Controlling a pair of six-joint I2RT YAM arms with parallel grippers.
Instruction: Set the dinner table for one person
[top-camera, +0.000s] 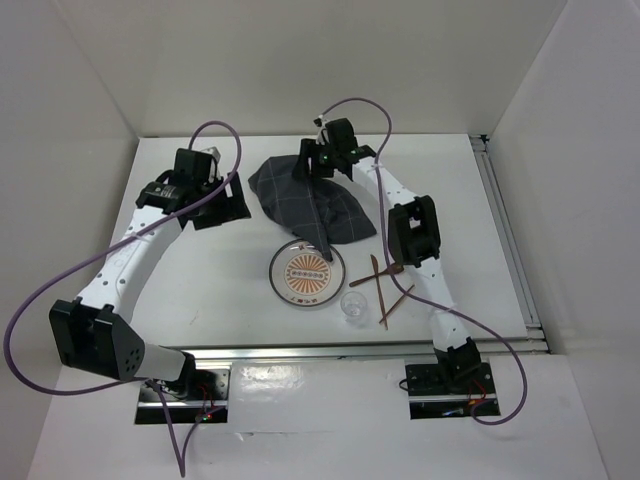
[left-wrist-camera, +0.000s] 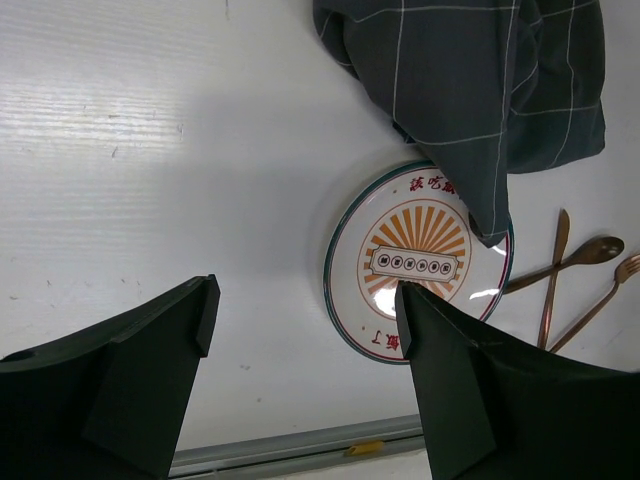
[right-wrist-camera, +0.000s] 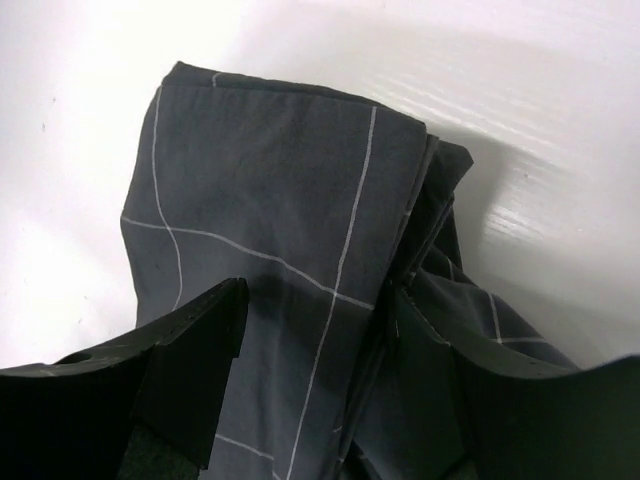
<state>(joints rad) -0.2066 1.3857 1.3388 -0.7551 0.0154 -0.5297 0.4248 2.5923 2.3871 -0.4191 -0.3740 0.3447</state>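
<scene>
**Mat bunched up, R gripper over it, nothing laid yet**

Your R gripper (right-wrist-camera: 315, 300) sits over the far end of the checked cloth (top-camera: 315, 200). Its jaws are apart w/ fabric beneath. No fold looks pinched, but I can't tell if it's touching.

Likely reason: the cloth is rumpled & one corner drapes onto the plate (top-camera: 307, 272), so it needs spreading first.

L gripper (left-wrist-camera: 305, 300) hangs wide open & empty above bare tabletop left of the cloth, prob. placed to take the other edge.

Glass (top-camera: 352, 307) and cutlery (left-wrist-camera: 552, 270) (knife, spoon, fork, loosely crossed) sit right of the plate, not arranged.

The dinner table (top-camera: 200, 290) is the glossy white top under everything, w/ faint scuffs. A metal rail (top-camera: 350, 347) runs along its near edge. Plain white walls (top-camera: 80, 80) box it in.
</scene>
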